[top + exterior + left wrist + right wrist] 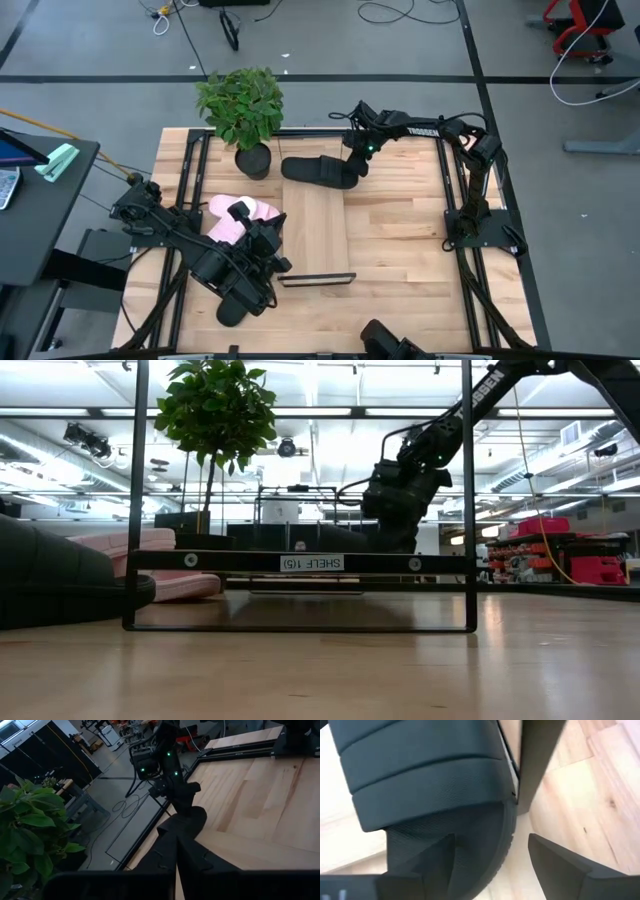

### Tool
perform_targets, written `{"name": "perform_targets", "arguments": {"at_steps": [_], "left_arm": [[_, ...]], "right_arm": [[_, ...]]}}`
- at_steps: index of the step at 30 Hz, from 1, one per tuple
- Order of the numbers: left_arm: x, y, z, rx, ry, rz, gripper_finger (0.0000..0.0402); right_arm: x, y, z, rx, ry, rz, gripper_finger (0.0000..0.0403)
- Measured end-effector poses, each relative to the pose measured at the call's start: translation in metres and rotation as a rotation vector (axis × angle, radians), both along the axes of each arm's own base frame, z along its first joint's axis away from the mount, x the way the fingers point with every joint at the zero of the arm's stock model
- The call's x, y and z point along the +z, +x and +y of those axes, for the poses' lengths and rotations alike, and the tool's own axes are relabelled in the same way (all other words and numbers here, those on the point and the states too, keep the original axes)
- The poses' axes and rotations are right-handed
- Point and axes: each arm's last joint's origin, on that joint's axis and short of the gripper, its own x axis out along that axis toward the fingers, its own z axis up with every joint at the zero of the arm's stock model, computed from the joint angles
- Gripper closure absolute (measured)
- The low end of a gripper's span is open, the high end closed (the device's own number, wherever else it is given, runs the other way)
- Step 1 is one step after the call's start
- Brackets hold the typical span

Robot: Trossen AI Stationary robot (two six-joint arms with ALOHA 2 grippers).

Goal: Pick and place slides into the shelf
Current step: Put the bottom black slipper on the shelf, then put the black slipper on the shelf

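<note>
At the near left of the table the left gripper (262, 262) is seen with its fingers pressed together, and a black slide (236, 300) lies under that arm close to the near edge; this slide is not pinched. Just beyond the arm, the two pink slides (238, 215) are set side by side on the table, left of the shelf (322, 235), whose pale board runs lengthwise from the near end bar toward the far edge. At the far end of that board the second black slide (318, 171) is found, its long axis laid across the shelf's length rather than along it, with part of it over the board's far end and the rest over the table. The right gripper (354, 164) is held at this slide's right end, its fingers spread wide, and in the right wrist view one finger (555, 860) is seen clear of the sole beside the strap (420, 765), so the slide is judged to be released rather than gripped. The right arm is clearly the nearer one to this slide, which lies directly to the left of its claw; a potted plant (243, 110) stands just left of it.
</note>
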Motion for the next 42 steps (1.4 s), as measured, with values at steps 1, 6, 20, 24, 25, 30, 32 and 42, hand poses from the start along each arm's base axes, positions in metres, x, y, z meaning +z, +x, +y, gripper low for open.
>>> {"name": "perform_targets", "arguments": {"at_steps": [1, 6, 20, 24, 25, 30, 32, 42], "left_arm": [[0.000, 0.000, 0.000, -0.001, -0.005, 0.003, 0.0393], [0.000, 0.000, 0.000, -0.002, -0.010, 0.006, 0.0393], [0.000, 0.000, 0.000, 0.004, -0.024, -0.007, 0.0378], [-0.002, 0.001, -0.001, 0.013, -0.037, -0.023, 0.0387], [-0.003, 0.001, -0.002, 0.014, -0.039, -0.023, 0.0389], [-0.010, -0.001, -0.008, 0.020, -0.041, -0.016, 0.0386], [-0.012, -0.002, -0.010, 0.025, -0.047, -0.030, 0.0383], [-0.042, -0.017, -0.033, -0.014, -0.056, -0.049, 0.0383]], "right_arm": [[0.000, 0.000, 0.000, 0.001, 0.000, 0.000, 0.0143], [0.000, -0.001, 0.000, -0.003, -0.003, 0.008, 0.0143], [0.069, -0.026, 0.017, -0.022, -0.069, -0.063, 0.0143], [0.093, -0.033, 0.033, -0.023, -0.087, -0.071, 0.0143], [0.099, -0.036, 0.039, -0.030, -0.078, -0.062, 0.0143], [0.122, -0.049, 0.069, -0.032, -0.049, -0.017, 0.0143], [0.132, -0.054, 0.083, -0.020, -0.032, -0.010, 0.0143], [0.143, -0.078, 0.167, 0.048, -0.034, -0.024, 0.0143]]}}
